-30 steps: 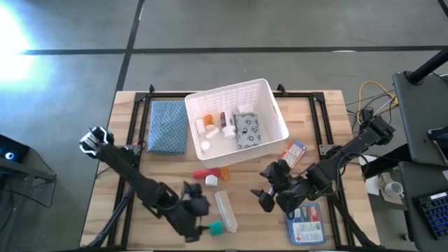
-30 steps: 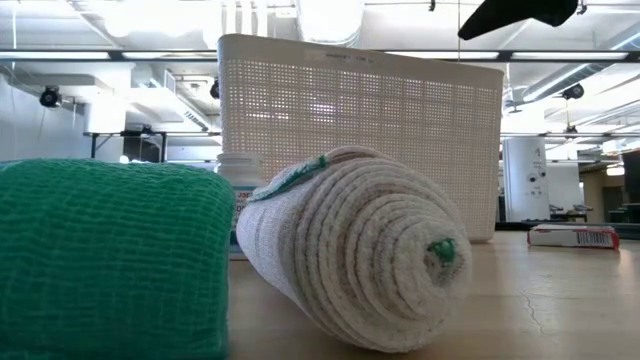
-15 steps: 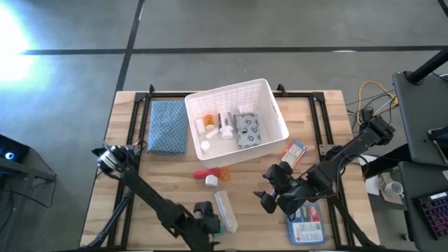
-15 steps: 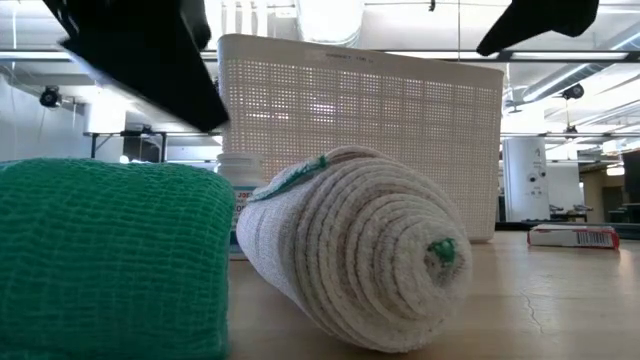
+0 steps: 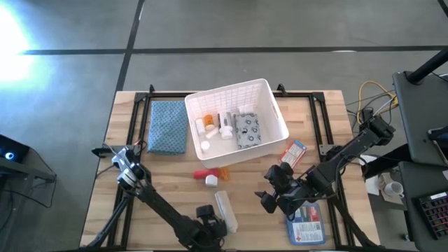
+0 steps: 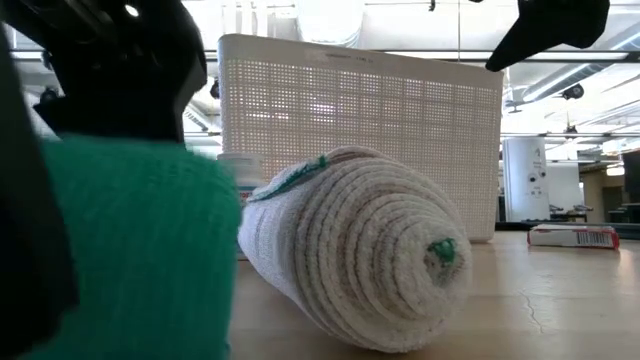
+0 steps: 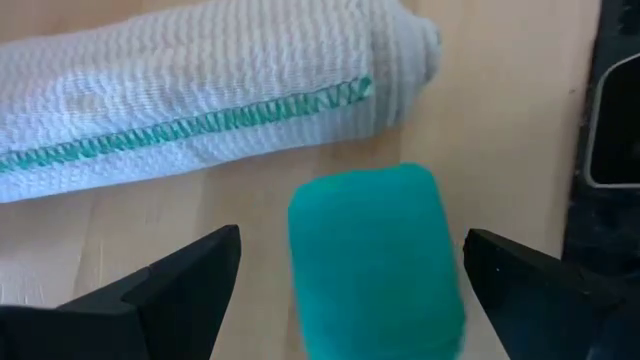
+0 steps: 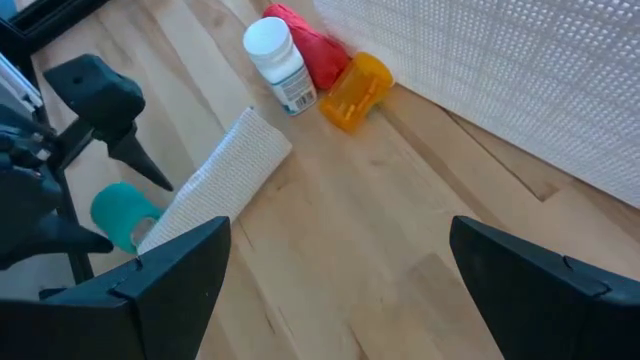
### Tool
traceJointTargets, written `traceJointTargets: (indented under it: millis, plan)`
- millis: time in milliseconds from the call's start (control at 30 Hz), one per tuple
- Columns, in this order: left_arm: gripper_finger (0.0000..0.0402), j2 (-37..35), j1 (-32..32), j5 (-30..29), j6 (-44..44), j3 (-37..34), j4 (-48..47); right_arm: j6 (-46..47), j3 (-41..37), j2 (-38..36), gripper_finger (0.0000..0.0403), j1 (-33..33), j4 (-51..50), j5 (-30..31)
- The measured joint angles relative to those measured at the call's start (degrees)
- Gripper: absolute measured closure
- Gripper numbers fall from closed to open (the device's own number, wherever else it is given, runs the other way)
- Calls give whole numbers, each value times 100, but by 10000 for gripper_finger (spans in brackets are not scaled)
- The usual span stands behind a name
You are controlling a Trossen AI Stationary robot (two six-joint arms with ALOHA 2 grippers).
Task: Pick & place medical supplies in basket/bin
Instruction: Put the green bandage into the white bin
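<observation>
My left gripper [image 7: 340,285] hung released, fingers straddling the green roll [image 7: 375,255] near the white gauze roll [image 7: 200,95]; my right gripper [image 5: 269,197] waited released

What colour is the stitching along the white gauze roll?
Green stitching on the white gauze roll, seen best in the left wrist view.

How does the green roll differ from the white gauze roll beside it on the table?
The green roll is solid teal and short; the white gauze roll is off-white with a green stitched seam and much longer. The green roll sits between the open jaws of the left gripper; the white gauze roll lies outside them, untouched. Both are soft woven bandage rolls lying on the wooden table, outside the basket.
</observation>
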Motion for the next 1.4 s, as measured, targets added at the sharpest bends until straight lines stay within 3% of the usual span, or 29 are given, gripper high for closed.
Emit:
traceJointTargets:
  millis: [200, 333, 467, 600, 733, 833, 933, 1033, 1100, 1200, 1300, 1400]
  plan:
    - [75, -20, 31, 49, -1, -315, 100, 2, 0, 0, 38, 0, -105, 0]
    - [127, -63, 71, 201, -18, -458, 23, 12, -2, 0, 38, 0, -146, -2]
    - [193, -208, 81, 202, -62, -453, -636, 2, -2, 0, 38, 19, -127, 9]
    - [254, -755, 81, 167, -295, -428, -1339, -19, -2, 0, 38, 39, -121, 57]
    - [280, -1695, 74, 31, -1032, -426, -2100, -25, -4, -73, 38, 110, -111, 370]
    - [283, -2660, 61, -671, -1541, -426, -2184, -71, -2, -188, 38, 153, -105, 644]
    - [283, -3554, 78, -2089, -1565, -415, -2041, -84, -2, -327, 38, 151, -107, 891]
    - [284, -4235, 325, -3474, -1102, -421, -1864, -130, -2, -451, 38, 145, -109, 1081]
    - [284, -4610, 713, -3887, -300, -425, -1500, -129, -2, -500, 38, 130, -109, 1208]
    - [284, -4904, 1669, -3387, 1534, -482, -656, -120, -2, -544, 38, 87, -109, 1230]
    - [279, -4896, 2886, -1799, 2853, -658, 151, 36, -2, -551, 38, 48, -112, 1264]
    - [258, -4686, 3912, -281, 3199, -907, 313, 230, -2, -551, 38, 44, -116, 1277]
